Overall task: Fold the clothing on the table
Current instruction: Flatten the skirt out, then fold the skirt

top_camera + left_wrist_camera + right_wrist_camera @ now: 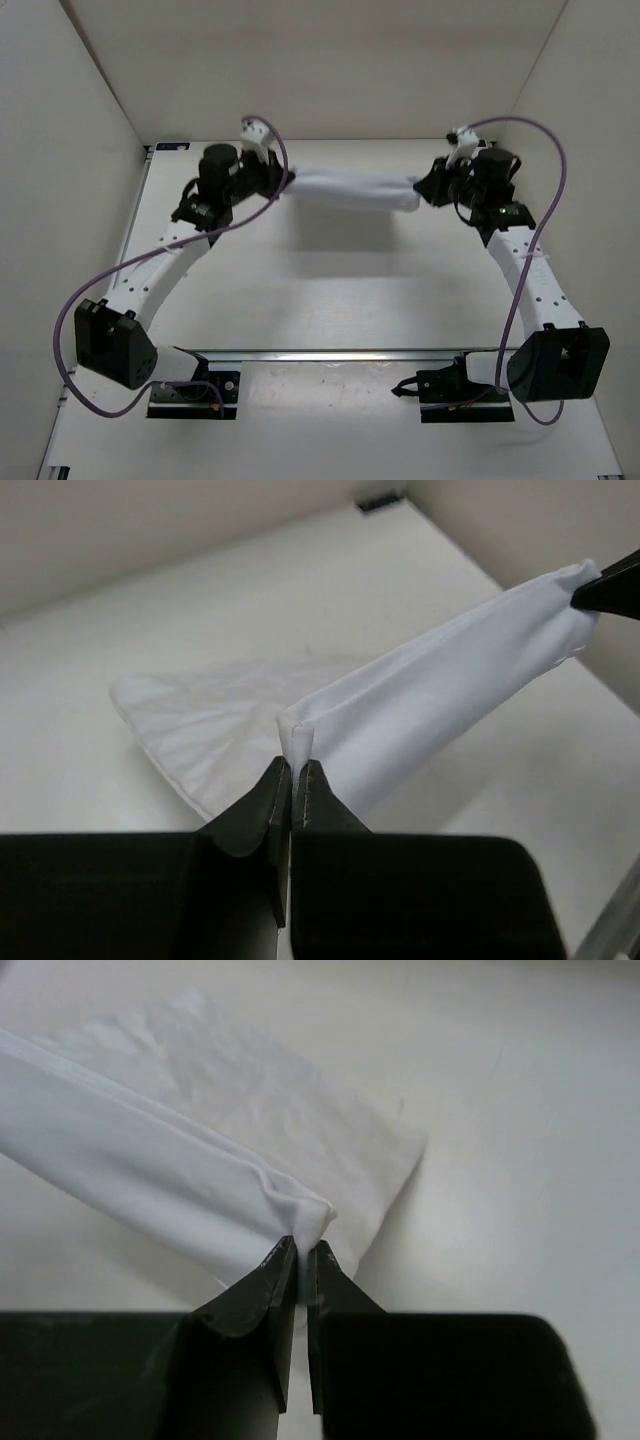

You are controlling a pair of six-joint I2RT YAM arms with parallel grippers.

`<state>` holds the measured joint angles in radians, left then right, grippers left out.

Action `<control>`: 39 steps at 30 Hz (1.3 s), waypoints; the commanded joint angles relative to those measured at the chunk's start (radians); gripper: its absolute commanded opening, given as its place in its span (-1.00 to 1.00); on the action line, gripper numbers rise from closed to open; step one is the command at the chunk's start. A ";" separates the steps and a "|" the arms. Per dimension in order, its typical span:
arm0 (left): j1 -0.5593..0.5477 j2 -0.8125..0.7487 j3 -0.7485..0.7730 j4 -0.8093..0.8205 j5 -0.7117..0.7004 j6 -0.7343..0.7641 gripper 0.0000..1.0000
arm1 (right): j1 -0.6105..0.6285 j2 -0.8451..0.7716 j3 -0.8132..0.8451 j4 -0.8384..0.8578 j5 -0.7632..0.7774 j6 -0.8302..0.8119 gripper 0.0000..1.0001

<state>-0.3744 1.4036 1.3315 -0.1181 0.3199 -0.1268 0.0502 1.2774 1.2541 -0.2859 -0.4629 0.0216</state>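
The white clothing [352, 188] hangs stretched in a band between my two grippers over the far part of the table [340, 290]. My left gripper [284, 182] is shut on its left corner, a pinch of cloth showing between the jaws in the left wrist view [297, 763]. My right gripper [424, 187] is shut on the right corner, the fabric bunched at its tips [303, 1245]. Below the held edge, the rest of the clothing [210, 715] hangs above the table. In the right wrist view the lower layer [300, 1120] hangs loose.
White walls enclose the table on the left, back and right. A metal rail [340, 354] runs across the near side by the arm bases. Purple cables [75, 310] loop off both arms.
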 commanded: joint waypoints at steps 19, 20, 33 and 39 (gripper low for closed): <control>-0.026 -0.460 -0.762 -0.164 -0.104 -0.286 -1.00 | 0.191 -0.123 -0.599 0.051 -0.091 0.232 -1.00; -0.020 -0.451 -0.776 -0.160 -0.110 -0.293 -1.00 | 0.191 -0.113 -0.578 0.062 -0.097 0.219 -1.00; 0.064 -0.183 -0.718 -0.080 -0.163 -0.294 -1.00 | 0.175 0.154 -0.529 0.214 -0.121 0.222 -1.00; 0.049 -0.092 -0.701 -0.075 -0.196 -0.297 -1.00 | 0.163 0.189 -0.544 0.266 -0.106 0.242 -1.00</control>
<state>-0.3267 1.3014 0.6071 -0.1947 0.1936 -0.4355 0.2348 1.4540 0.7033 -0.0978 -0.5999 0.2634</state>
